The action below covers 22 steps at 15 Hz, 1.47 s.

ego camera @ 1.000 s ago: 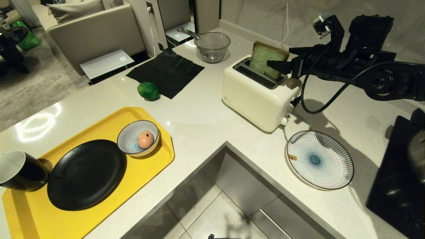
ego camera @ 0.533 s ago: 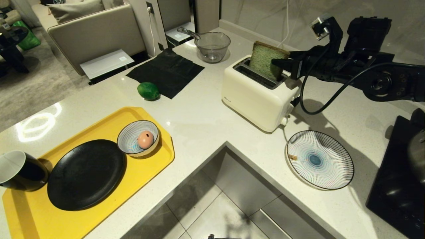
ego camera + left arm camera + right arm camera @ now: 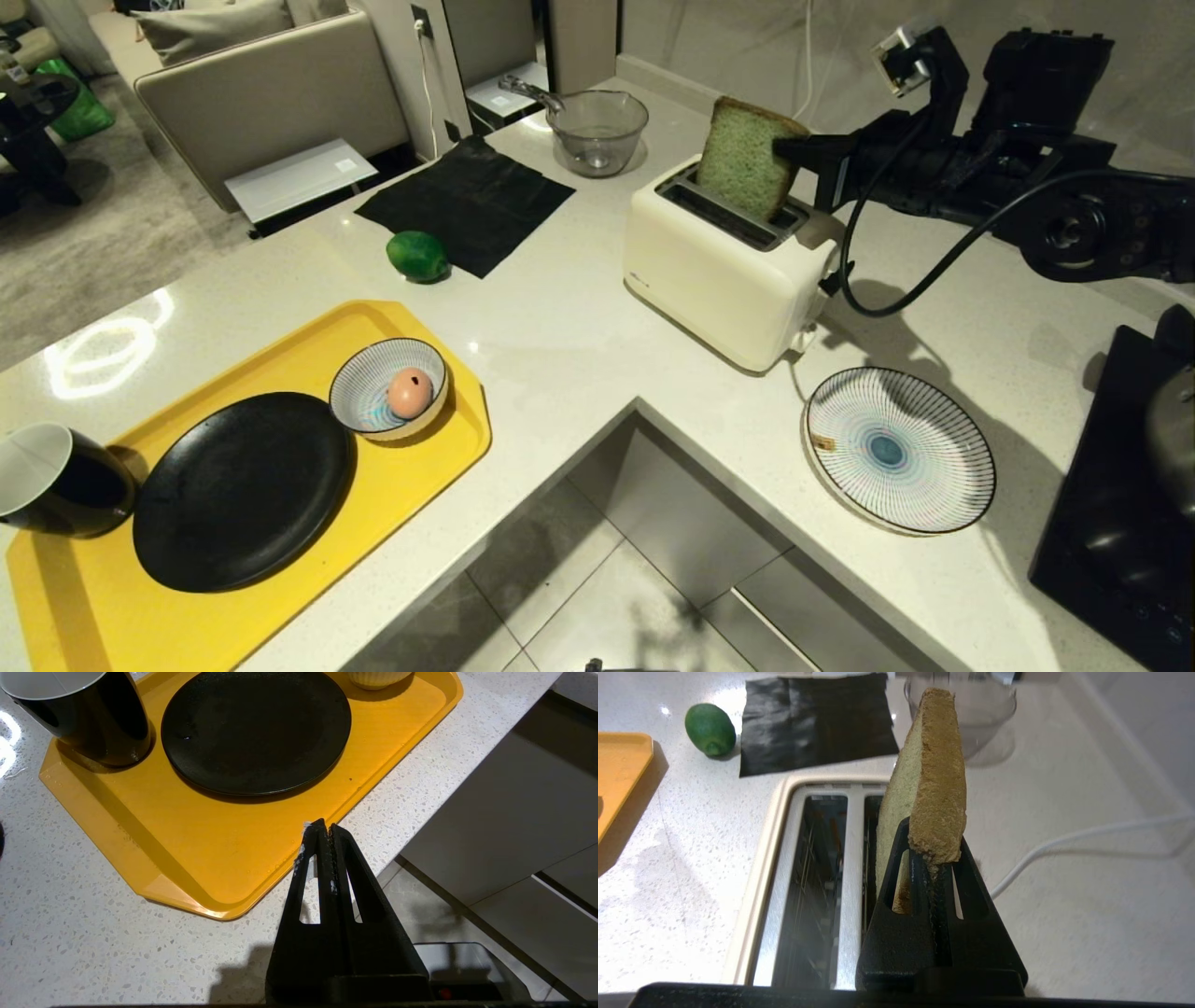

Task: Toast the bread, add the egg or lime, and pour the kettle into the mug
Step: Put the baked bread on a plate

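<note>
The speckled white counter (image 3: 579, 327) (L-shaped) carries toaster (image 3: 728, 271), tray (image 3: 84, 597), lime (image 3: 417, 255).

Bread (image 3: 742, 171) in toaster (image 3: 724, 266) slot (rear one), lime (image 3: 417, 255) left, plate (image 3: 898, 450) right-front.

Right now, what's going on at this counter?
The right gripper is shut on the bread, a green slice standing in the back slot of the white toaster. The left gripper is shut and empty, idle over the edge of the yellow tray. The lime lies on the counter by a black cloth, and the mug sits at the tray's far left.
</note>
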Motion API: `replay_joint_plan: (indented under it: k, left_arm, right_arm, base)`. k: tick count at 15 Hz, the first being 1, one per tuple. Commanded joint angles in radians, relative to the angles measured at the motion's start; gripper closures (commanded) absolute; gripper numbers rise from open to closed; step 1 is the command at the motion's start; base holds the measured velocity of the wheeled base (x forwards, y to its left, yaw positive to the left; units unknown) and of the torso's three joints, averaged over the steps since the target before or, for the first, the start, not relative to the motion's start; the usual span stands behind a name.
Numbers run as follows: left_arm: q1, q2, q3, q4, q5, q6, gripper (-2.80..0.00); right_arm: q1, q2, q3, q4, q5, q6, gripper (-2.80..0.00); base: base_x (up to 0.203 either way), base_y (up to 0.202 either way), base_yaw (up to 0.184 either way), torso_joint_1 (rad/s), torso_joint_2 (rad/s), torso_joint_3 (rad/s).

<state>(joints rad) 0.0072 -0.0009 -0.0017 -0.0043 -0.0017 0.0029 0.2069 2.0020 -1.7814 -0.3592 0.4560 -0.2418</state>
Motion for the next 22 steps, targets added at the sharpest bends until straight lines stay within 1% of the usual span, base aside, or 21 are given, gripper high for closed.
replay_joint_plan:
  k: [1, 4, 5, 9, 11, 14, 16, 20, 22]
  left_arm:
    - [0.0, -0.001, 0.0, 0.0, 0.0, 0.0, 0.0]
    - [0.0, -0.001, 0.0, 0.0, 0.0, 0.0, 0.0]
    - [0.0, -0.001, 0.0, 0.0, 0.0, 0.0, 0.0]
    - [0.0, -0.001, 0.0, 0.0, 0.0, 0.0, 0.0]
    - [0.0, -0.001, 0.0, 0.0, 0.0, 0.0, 0.0]
    - [0.0, 0.0, 0.0, 0.0, 0.0, 0.0, 0.0]
    - [0.0, -0.001, 0.0, 0.0, 0.0, 0.0, 0.0]
    - [0.0, -0.001, 0.0, 0.0, 0.0, 0.0, 0.0]
    - [0.0, -0.001, 0.0, 0.0, 0.0, 0.0, 0.0]
  right_arm:
    - [0.006, -0.025, 0.02, -0.016, 0.001, -0.048, 0.0]
    - [0.006, -0.087, 0.055, -0.018, -0.006, -0.089, 0.0]
    - [0.006, -0.112, 0.066, -0.018, -0.009, -0.091, 0.0]
    - [0.005, -0.208, 0.09, -0.014, -0.07, -0.074, 0.0]
    - [0.005, -0.249, 0.088, -0.012, -0.108, -0.009, 0.0]
    - [0.005, -0.291, 0.086, 0.026, -0.186, 0.05, 0.0]
    - [0.005, -0.325, 0.077, 0.066, -0.218, 0.086, 0.0]
    - [-0.011, -0.375, 0.075, 0.115, -0.242, 0.113, 0.0]
    - [-0.012, -0.378, 0.06, 0.121, -0.249, 0.113, 0.0]
  base:
    - [0.0, 0.0, 0.0, 0.0, 0.0, 0.0]
    - [0.0, 0.0, 0.0, 0.0, 0.0, 0.0]
    - [0.0, 0.0, 0.0, 0.0, 0.0, 0.0]
    - [0.0, 0.0, 0.0, 0.0, 0.0, 0.0]
    - [0.0, 0.0, 0.0, 0.0, 0.0, 0.0]
    - [0.0, 0.0, 0.0, 0.0, 0.0, 0.0]
    - [0.0, 0.0, 0.0, 0.0, 0.0, 0.0]
    - [0.0, 0.0, 0.0, 0.0, 0.0, 0.0]
    - [0.0, 0.0, 0.0, 0.0, 0.0, 0.0]
